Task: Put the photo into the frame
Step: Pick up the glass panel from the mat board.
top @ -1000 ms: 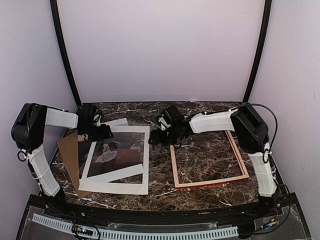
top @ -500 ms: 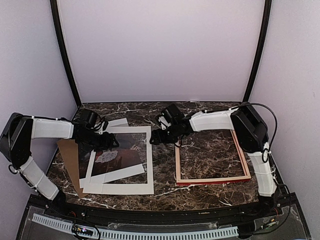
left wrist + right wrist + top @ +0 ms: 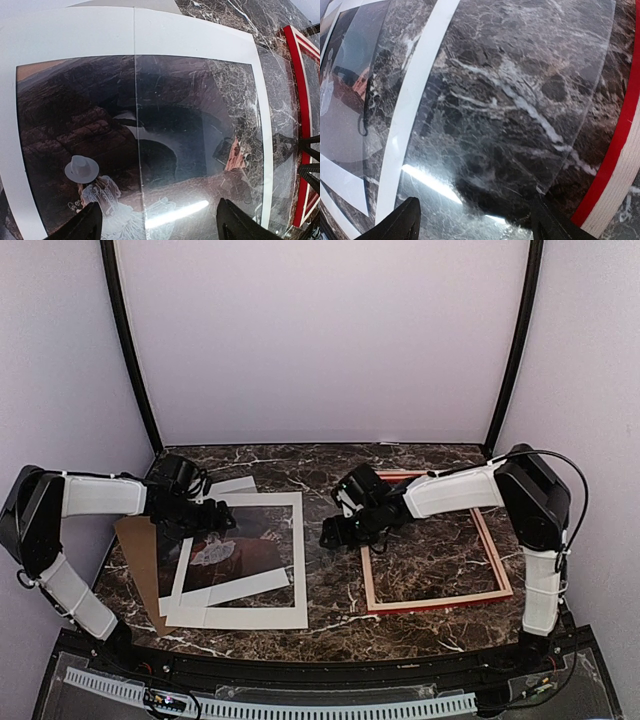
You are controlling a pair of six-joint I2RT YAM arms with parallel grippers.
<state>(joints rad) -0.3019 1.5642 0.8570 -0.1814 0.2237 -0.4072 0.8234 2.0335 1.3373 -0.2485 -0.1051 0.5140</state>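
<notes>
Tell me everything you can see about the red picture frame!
The frame is a big, thin rectangle lying flat on the right side of the dark marble table. Its rails look like pale wood with bright red along one face. It is empty: marble shows through the middle. It sits apart from the photo and white mat on the left. The right arm stretches over its far left corner; whether it touches there cannot be told.

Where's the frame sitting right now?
In the top view the frame lies flat on the right half of the table, partly under the right arm, apart from the white mat on its left.
</notes>
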